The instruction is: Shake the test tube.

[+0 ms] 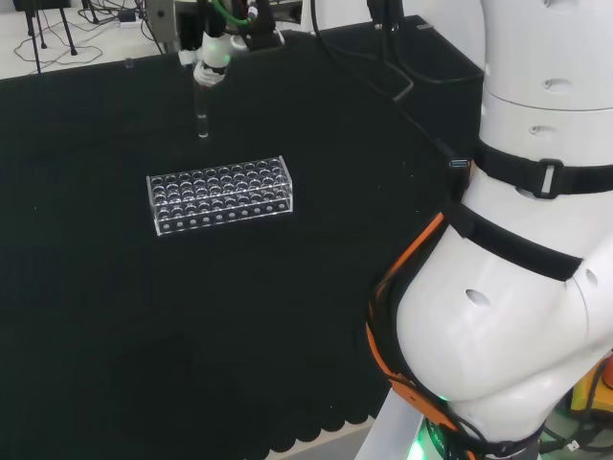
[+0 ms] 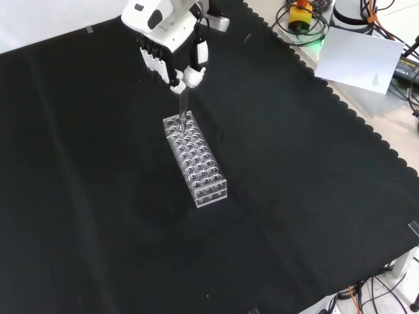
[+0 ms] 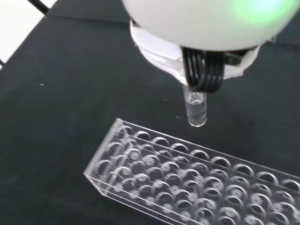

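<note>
The hand (image 2: 171,55) had its fingertips (image 2: 192,76) pinched around the top of the test tube (image 1: 202,113), which hung in the air above the counter (image 2: 314,196), clear of the clear plastic rack (image 2: 195,157). In the front view the tube sat over the rack's far end; the wrist view showed its rounded bottom just off the rack's edge. Its long axis ran close to vertical, closed end pointing down, mouth up inside the fingers. The risk from here, as I judged it, was the smooth glass slipping from the pinch during shaking, or the tip striking the rack if the swing dipped low.
</note>
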### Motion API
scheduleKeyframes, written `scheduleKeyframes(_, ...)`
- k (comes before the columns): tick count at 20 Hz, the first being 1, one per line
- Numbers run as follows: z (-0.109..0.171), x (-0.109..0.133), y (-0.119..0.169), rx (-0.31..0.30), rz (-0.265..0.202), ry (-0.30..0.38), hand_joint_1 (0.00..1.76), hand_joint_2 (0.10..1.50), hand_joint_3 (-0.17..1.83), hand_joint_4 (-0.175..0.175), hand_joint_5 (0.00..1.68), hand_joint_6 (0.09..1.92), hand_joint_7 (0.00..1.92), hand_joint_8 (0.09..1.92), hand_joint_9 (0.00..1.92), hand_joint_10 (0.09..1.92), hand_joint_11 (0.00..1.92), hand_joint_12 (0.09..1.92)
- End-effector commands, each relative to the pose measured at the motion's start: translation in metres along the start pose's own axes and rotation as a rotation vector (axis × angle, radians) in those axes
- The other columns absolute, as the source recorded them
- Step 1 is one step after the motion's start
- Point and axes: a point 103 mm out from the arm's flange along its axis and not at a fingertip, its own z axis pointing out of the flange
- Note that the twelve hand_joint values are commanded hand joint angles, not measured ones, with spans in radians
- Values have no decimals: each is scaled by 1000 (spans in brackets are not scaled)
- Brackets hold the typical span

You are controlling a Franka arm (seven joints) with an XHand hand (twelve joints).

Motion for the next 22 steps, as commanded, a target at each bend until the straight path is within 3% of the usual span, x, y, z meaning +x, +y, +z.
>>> scheduleKeyframes(1, 2, -39, -18, 8, 86, -26, 1451, 454, 867, -175, 1432, 428, 1499, 527, 1507, 242, 1360, 1028)
scheduleKeyframes(11, 4, -93, -48, 24, 212, -68, 1451, 454, 867, -175, 1433, 426, 1501, 524, 1508, 240, 1360, 1029)
scheduleKeyframes(14, 4, -100, -51, 26, 229, -73, 1451, 454, 867, -175, 1433, 426, 1501, 524, 1508, 239, 1360, 1029)
scheduleKeyframes(16, 3, -126, -71, 11, 223, -51, 1451, 454, 867, -175, 1433, 425, 1501, 524, 1508, 238, 1360, 1029)
scheduleKeyframes(19, 3, -121, -66, 18, 210, -53, 1450, 454, 867, -175, 1433, 425, 1501, 523, 1508, 238, 1360, 1029)
scheduleKeyframes(22, 4, -97, -48, 28, 186, -51, 1450, 454, 867, -175, 1433, 425, 1502, 523, 1509, 237, 1360, 1030)
